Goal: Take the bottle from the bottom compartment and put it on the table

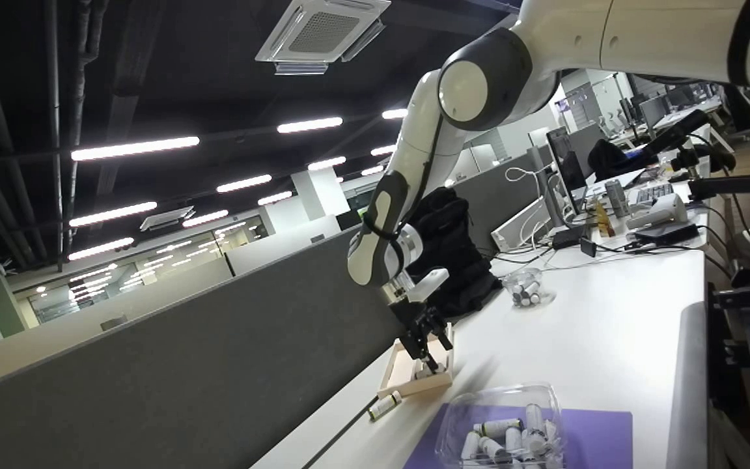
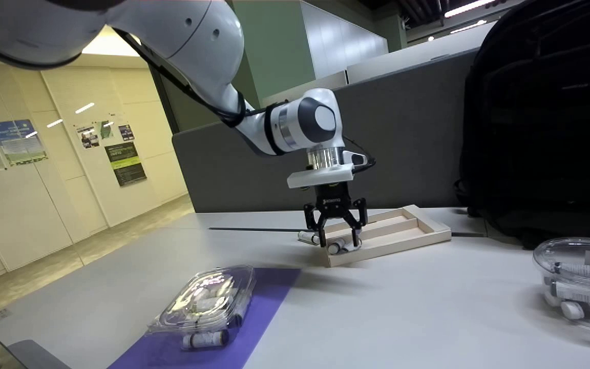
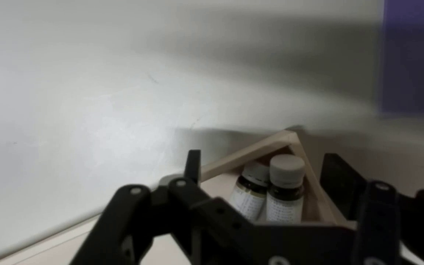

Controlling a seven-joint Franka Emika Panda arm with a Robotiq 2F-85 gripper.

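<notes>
A pale wooden tray [image 2: 392, 251] with dividers lies on the white table [image 2: 402, 312]; it shows in an exterior view [image 1: 419, 387] and in the wrist view [image 3: 247, 154]. Two white-capped bottles, one [image 3: 285, 195] beside the other [image 3: 248, 198], lie side by side in a corner compartment, lower parts hidden by the gripper in the wrist view. One bottle cap shows in an exterior view [image 2: 334, 248]. My gripper [image 2: 339, 244] is open over that corner, pointing down. In the wrist view its fingers [image 3: 263, 156] stand wide apart on either side of the bottles, holding nothing.
A loose bottle [image 1: 385, 406] lies on the table beside the tray. A clear box [image 1: 446, 433] of bottles stands on the purple mat [image 1: 599, 436]. A round clear tub [image 2: 576, 256] of bottles, a black backpack [image 2: 541, 128] and a grey partition [image 2: 407, 138] stand nearby.
</notes>
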